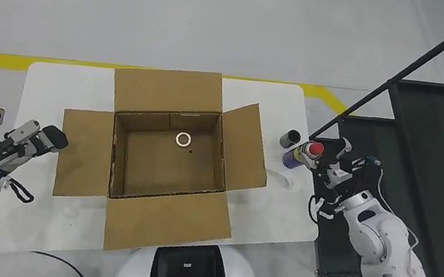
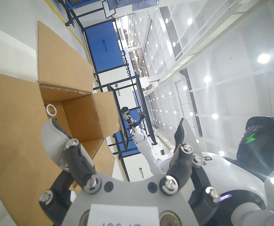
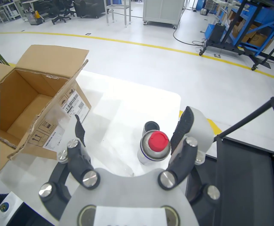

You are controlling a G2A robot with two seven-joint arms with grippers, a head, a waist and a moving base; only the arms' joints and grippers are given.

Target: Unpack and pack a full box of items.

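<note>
Now, right gripper [image 3: 131,117] hangs spread wide over the red-capped spray can [image 3: 157,143], upright near the worktop's [image 3: 119,100] right edge, just beside a dark can [image 3: 151,126]. Left gripper [image 2: 115,123], also wide and empty, sits by the left edge. Open box [image 1: 170,91], mid-worktop, holds 1 ring [image 1: 183,139]. Risk: the can lies off-centre beside 1 finger; closing may topple the 2 cans.

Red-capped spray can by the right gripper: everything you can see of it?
The spray can is a metal cylinder: silver domed shoulder, red plastic cap, pale body with blue on it. It stands upright on the white table near its edge on the robot's right, outside the cardboard box. A smaller dark-topped can stands close beside it. The open fingers of the right gripper straddle it; one is very near, contact unclear.
</note>
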